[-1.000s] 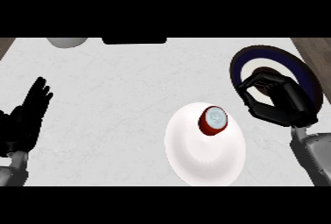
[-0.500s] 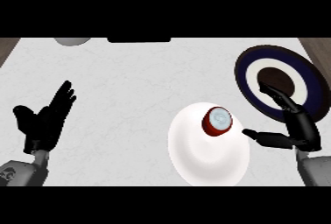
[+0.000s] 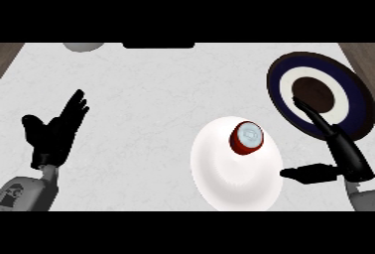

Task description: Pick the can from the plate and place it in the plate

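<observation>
- The can point(image 3: 247, 137) stood upright on the white plate point(image 3: 236, 183), in that plate's upper part, its long axis pointing up toward the camera; the pale lid faced up, with the red body showing below it.
- The right hand point(image 3: 344, 154) lay just right of the white plate, fingers point(image 3: 313, 115) straight and spread well apart from the thumb, which pointed left toward the plate's edge. It held nothing and was apart from the can.
- Its extended fingers overlapped the lower left rim of the dark blue plate point(image 3: 351, 79), which lay at the tabletop's point(image 3: 161, 84) right side.
- The left hand point(image 3: 55, 134) rested open at the left, fingers up, holding nothing.
- A grey round object point(image 3: 83, 46) sat at the top edge, cut off.
</observation>
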Robot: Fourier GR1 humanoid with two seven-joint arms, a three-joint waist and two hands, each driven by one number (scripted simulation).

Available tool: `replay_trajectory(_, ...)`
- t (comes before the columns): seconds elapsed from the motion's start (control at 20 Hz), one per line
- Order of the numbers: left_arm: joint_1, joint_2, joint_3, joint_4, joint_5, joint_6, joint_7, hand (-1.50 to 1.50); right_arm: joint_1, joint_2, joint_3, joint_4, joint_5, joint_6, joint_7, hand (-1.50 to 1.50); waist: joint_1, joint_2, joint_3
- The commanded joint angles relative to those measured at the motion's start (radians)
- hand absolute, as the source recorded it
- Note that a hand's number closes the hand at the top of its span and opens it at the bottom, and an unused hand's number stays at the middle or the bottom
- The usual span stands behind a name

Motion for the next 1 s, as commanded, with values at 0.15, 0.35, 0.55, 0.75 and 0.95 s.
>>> replay_trajectory(0.15, -0.003, -0.025, 0.011, -0.021, -0.038, -0.008, 0.034, 0.0, -0.036, -0.018, 0.07, -0.134, 0.106, 0.081, 0.286, -1.5, 0.006, -0.001, 0.0)
replay_trajectory(0.35, 0.019, -0.024, 0.042, -0.004, -0.036, -0.058, -0.001, 0.0, -0.097, -0.038, 0.054, -0.068, 0.149, 0.156, 0.315, -1.5, 0.011, 0.001, 0.0)
replay_trajectory(0.55, -0.047, -0.072, 0.037, 0.028, -0.07, -0.012, 0.033, 0.0, -0.087, -0.054, 0.104, -0.124, 0.262, 0.167, 0.41, -1.5, 0.005, 0.001, 0.0)
replay_trajectory(0.75, -0.003, -0.055, 0.064, -0.003, -0.077, -0.057, 0.035, 0.0, -0.104, 0.017, 0.148, -0.168, 0.34, 0.202, 0.558, -1.5, 0.007, 0.0, 0.0)
replay_trajectory(0.95, -0.021, -0.085, 0.071, 0.093, -0.105, -0.086, -0.037, 0.0, -0.148, 0.037, 0.175, -0.097, 0.399, 0.257, 0.559, -1.5, 0.006, 0.002, 0.0)
